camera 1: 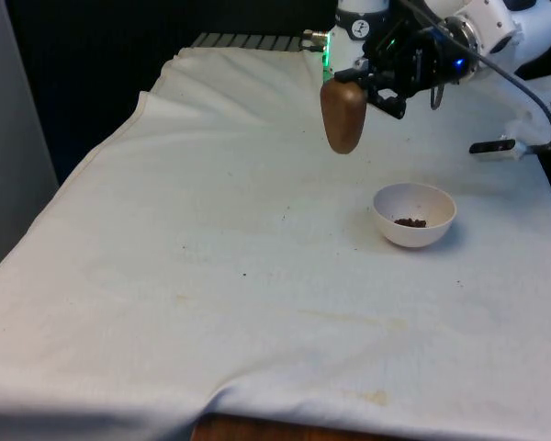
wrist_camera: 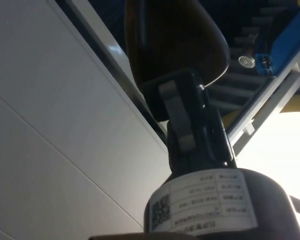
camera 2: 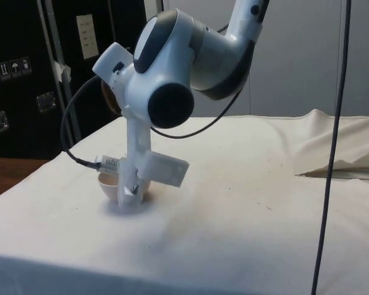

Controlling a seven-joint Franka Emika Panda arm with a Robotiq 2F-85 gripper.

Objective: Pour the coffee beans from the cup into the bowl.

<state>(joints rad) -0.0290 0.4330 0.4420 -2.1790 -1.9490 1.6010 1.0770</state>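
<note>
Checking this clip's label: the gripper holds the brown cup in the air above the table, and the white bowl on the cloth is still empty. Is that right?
Not quite. The bowl is not empty: the front view shows a small heap of dark coffee beans at its bottom. The rest holds: the gripper holds the brown cup in the air above the table, and the white bowl stands on the cloth.

Front view: looking down the worktop (camera 1: 211, 303) from its near end, wide. Side view: close beside the arm, across the worktop. Both share the white bowl (camera 1: 414, 214). Wrist view: tight on the claw (wrist_camera: 185, 115).
</note>
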